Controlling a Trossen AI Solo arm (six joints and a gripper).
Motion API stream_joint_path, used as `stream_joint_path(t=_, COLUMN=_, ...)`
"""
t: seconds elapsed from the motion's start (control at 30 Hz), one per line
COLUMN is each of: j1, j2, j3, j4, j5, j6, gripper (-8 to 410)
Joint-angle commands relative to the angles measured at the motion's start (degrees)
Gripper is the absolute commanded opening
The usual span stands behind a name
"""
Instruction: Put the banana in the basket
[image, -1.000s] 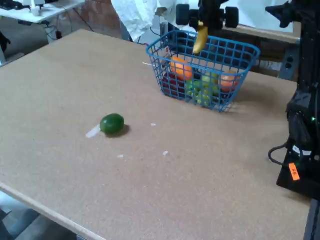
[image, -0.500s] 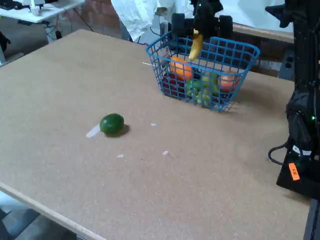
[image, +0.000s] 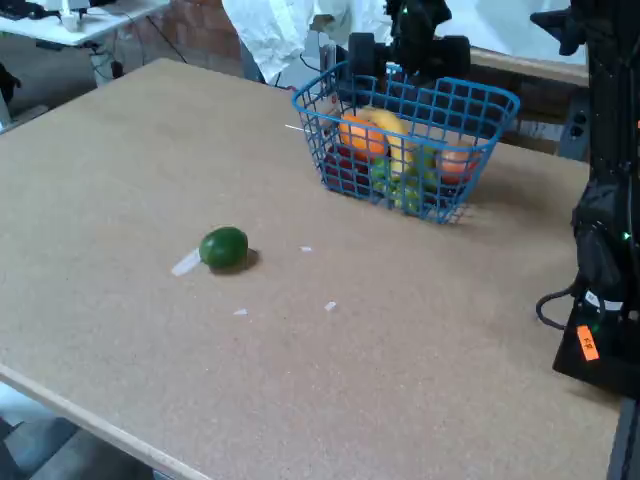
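Resting inside the blue wire basket (image: 440, 160) at the far side of the brown counter (image: 300, 380), the yellow banana (image: 393, 135) lay on top of other fruit, curving down beside an orange (image: 360, 135). Green pieces and a reddish one showed through the mesh below it. The robot's black tool (image: 412, 45) hung above the basket's back rim, apart from the banana and gripping nothing; whether its jaws stood wide or closed could not be told from the fixed view, as the dark parts merged together. A round green lime (image: 224, 247) sat alone on the counter, well apart from the basket, with a pale scrap just beside it.

The banana looked smooth, glossy and plastic, so it was likely light, stiff and somewhat slippery, not easily bruised. Its curve meant it could roll or pivot if pinched near an end. If it needed lifting again, the best hold appeared to be across the thick middle, jaws closing on the two flatter sides, where the body was widest and balance most even. With the banana already among the fruit, the task looked essentially done.
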Motion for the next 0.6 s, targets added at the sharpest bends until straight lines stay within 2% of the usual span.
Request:
stream_joint_path(t=0.0, j1=-0.02, j2=-0.02, j3=0.0, j4=0.13, j5=0.02, j6=-0.2, gripper=343)
stream_joint_path(t=0.1, j1=0.0, j2=-0.02, j3=0.0, j4=0.44, j5=0.07, j6=0.2, gripper=360)
stream_joint_path(t=0.57, j1=0.0, j2=-0.02, j3=0.0, j4=0.5, j5=0.04, j6=-0.13, gripper=360)
